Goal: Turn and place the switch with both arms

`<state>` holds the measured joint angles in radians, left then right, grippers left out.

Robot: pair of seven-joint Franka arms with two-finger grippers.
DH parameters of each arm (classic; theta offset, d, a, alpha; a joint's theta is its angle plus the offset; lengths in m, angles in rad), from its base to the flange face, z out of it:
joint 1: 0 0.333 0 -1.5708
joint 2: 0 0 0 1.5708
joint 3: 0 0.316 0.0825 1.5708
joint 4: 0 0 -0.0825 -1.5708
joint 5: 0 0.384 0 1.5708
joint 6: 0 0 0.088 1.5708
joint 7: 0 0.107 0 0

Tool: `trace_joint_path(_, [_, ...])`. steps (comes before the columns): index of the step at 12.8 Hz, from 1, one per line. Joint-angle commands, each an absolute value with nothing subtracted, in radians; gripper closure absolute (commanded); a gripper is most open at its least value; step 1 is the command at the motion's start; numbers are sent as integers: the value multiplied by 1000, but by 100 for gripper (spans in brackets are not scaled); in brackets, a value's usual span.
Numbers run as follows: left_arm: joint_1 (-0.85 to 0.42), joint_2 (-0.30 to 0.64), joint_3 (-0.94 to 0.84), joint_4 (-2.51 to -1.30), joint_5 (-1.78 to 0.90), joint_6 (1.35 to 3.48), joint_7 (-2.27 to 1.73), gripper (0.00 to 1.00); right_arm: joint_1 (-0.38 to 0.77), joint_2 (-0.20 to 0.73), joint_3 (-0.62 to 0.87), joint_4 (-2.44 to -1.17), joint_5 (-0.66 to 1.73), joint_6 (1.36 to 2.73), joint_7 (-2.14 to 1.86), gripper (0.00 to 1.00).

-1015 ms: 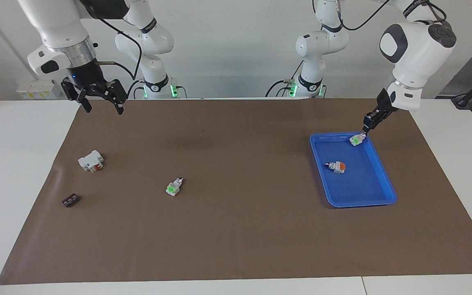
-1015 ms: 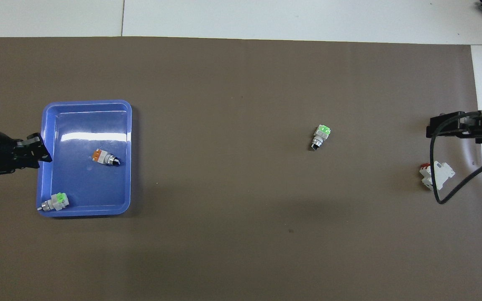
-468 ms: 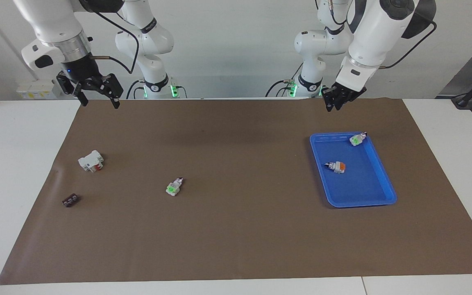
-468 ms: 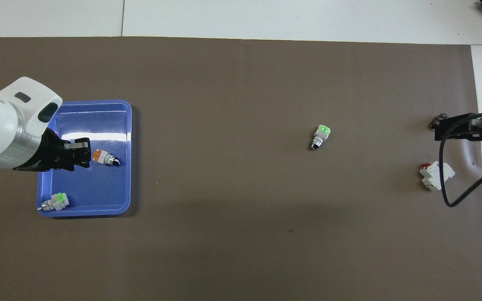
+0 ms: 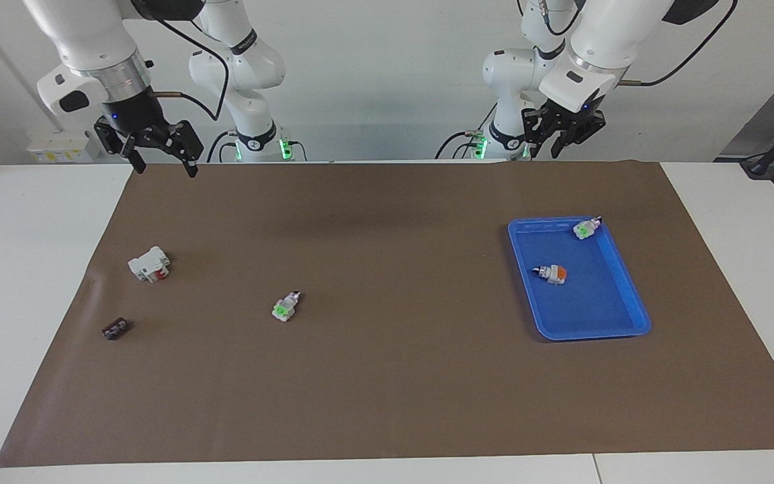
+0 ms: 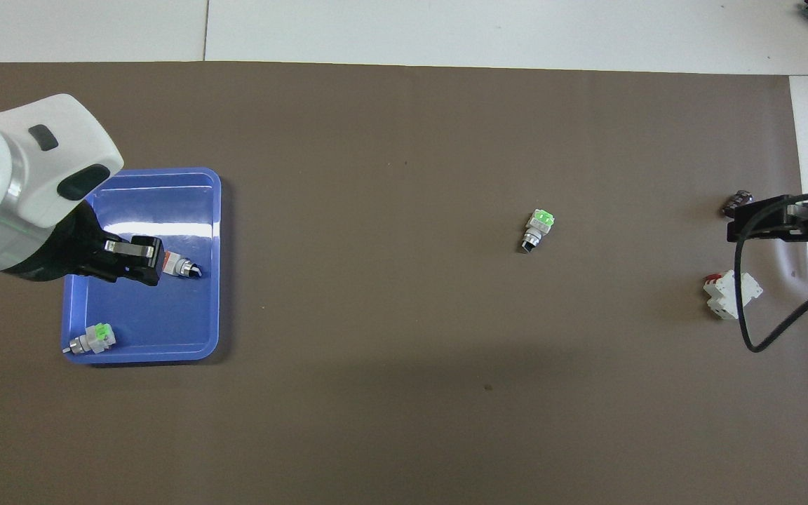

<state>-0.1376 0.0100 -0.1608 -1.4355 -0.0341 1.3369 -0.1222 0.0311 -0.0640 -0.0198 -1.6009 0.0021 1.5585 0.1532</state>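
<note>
One switch (image 5: 285,306) lies on the brown mat with its green face up; it also shows in the overhead view (image 6: 538,230). Two more switches lie in the blue tray (image 5: 619,325): a green-faced one (image 5: 586,228) in the corner nearest the robots and an orange-faced one (image 5: 551,272) mid-tray. My left gripper (image 5: 565,144) is open and empty, raised high over the blue tray. In the overhead view it (image 6: 139,257) covers part of the orange-faced switch (image 6: 181,266). My right gripper (image 5: 162,165) is open and empty, raised at the right arm's end.
A larger white block with red parts (image 5: 149,263) and a small flat black block (image 5: 115,329) lie on the mat (image 5: 387,390) toward the right arm's end. The black block is farther from the robots. White table borders the mat.
My left gripper has let go of the green-faced switch in the tray's corner and risen and moved toward the middle of the mat. My right gripper rose a little. The switches have not moved.
</note>
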Motion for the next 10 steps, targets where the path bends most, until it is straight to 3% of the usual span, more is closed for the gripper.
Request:
trace_joint_path(1, [-92,-17,-140,-1457,-15,1363,47,47,23,-78,-11,-1605,-17,1532,138,0])
trace_joint_path(7, [-6,-127,-138,-1696,9,1514,84,40,25,-80,-9,-1603,-5,1542,135,0])
trace_joint_path(8, [-6,-127,-138,-1697,12,1525,77,15,25,-80,-9,-1605,-5,1542,135,0])
trace_joint_path(9, [-8,-127,-138,-1697,12,1532,63,0,25,-80,-9,-1605,-3,1542,135,0])
trace_joint_path(10, [-11,-127,-141,-1695,12,1540,43,0,25,-80,-9,-1605,-3,1540,135,0])
